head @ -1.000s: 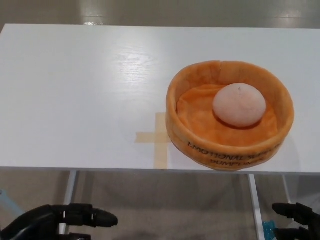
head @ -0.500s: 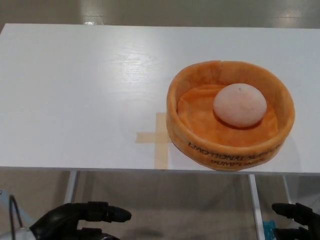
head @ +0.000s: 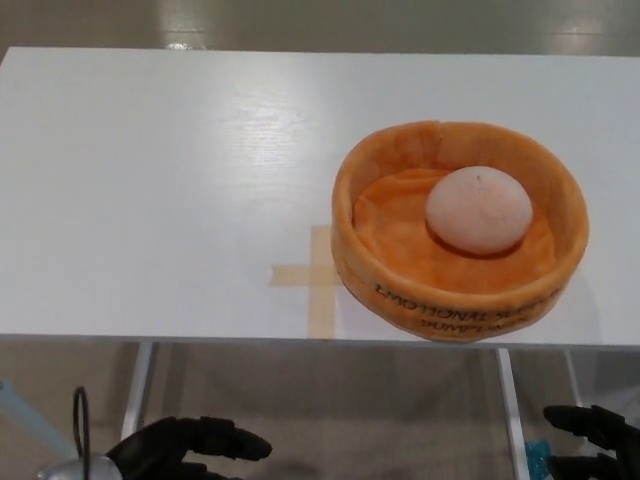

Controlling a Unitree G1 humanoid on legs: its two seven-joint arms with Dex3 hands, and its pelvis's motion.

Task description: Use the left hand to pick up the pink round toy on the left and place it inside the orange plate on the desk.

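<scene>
The pink round toy [head: 479, 209] lies inside the orange plush plate [head: 450, 298], a soft bowl with black lettering on its front wall, on the right part of the white desk [head: 160, 190]. My left hand [head: 190, 447] hangs below the desk's front edge at the bottom left, empty, its fingers spread and pointing right. My right hand [head: 590, 438] shows only as dark fingertips at the bottom right corner, below the desk and holding nothing that I can see.
A tan tape cross [head: 312, 277] is stuck on the desk just left of the plate. Metal desk legs [head: 512, 410] and the floor show under the front edge.
My left hand has shifted to the right and a little lower under the desk. The toy, the plate and my right hand have not moved.
</scene>
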